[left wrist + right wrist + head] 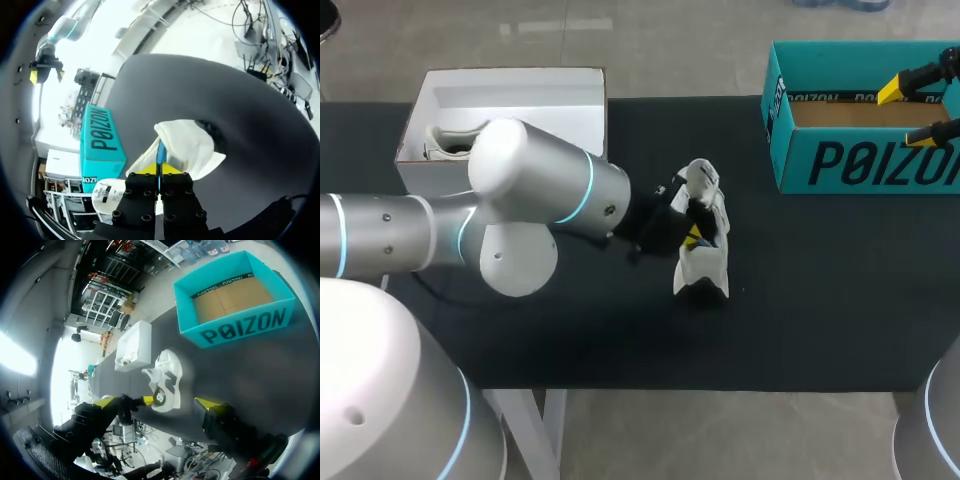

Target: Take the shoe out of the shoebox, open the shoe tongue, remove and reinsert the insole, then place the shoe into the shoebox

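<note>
Shoe at table centre, long axis 12–6. Left gripper in from 9 o'clock, pinched tight on thin part at shoe opening; tongue or insole unclear. Right gripper wide open, empty, at 2 o'clock; left nearer.

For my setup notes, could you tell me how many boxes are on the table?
2. A white box at the table's back left, and an open teal box at the back right. The left arm hides part of the table.

Even light, soft shadows, blown-out glare.
</note>
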